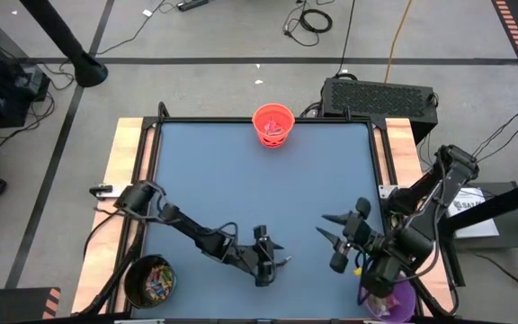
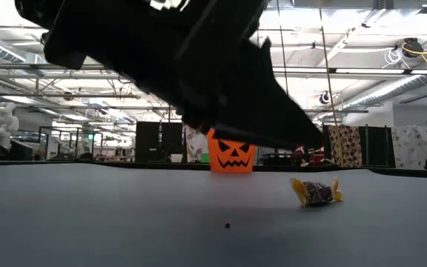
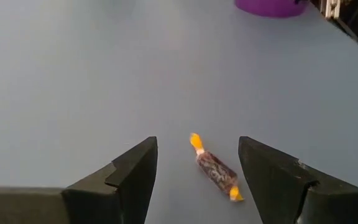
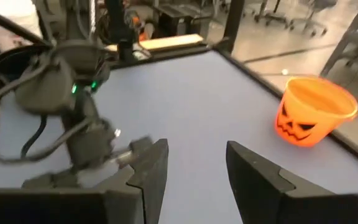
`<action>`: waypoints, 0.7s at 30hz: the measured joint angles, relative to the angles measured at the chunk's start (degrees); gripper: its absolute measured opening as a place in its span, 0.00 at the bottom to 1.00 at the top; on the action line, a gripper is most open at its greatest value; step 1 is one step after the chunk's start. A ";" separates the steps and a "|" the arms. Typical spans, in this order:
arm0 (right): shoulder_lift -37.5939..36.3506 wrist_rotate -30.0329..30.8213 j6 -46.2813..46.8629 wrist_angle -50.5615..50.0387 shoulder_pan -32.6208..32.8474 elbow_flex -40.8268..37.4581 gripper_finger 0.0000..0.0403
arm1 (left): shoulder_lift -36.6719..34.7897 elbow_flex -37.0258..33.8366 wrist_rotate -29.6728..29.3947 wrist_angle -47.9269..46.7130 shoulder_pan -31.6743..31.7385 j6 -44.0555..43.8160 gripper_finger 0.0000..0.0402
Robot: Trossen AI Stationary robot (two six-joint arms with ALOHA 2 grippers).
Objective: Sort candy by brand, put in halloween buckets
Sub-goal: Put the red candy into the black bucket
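Note:
One candy (image 3: 215, 168), in a dark wrapper with orange-yellow twisted ends, lies flat on the blue table; the low view shows the same candy (image 2: 316, 193). My left gripper (image 3: 197, 144) hangs open over it near the table's near edge, one finger on each side and neither touching it; the high view places this gripper (image 1: 277, 261) there too. My right gripper (image 1: 324, 227) is open and empty, above the table to the right of the left one, and shows in its wrist view (image 4: 197, 148). The orange bucket (image 1: 273, 124) stands at the far edge. The black bucket (image 1: 149, 281) holds several candies. My right arm partly hides the purple bucket (image 1: 394, 304).
The black bucket stands on the mat at the near left corner, the purple one at the near right corner (image 3: 269, 6). The orange bucket (image 4: 312, 112) has a jack-o'-lantern face. A dark box (image 1: 378, 94) lies beyond the far right edge. Bare blue mat (image 1: 259, 189) lies between the arms and the orange bucket.

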 joint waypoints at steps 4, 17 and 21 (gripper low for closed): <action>0.29 0.45 -3.52 1.43 -1.80 -0.04 0.38 | 1.55 0.71 -0.01 -0.09 -0.36 0.20 0.58; 5.17 1.81 -5.95 2.84 -6.47 -0.04 0.39 | 4.67 0.71 3.09 0.21 -0.16 -1.38 0.58; 6.48 1.78 -5.91 2.86 -7.08 -0.04 0.39 | 4.25 0.71 1.20 -0.94 -0.07 2.21 0.56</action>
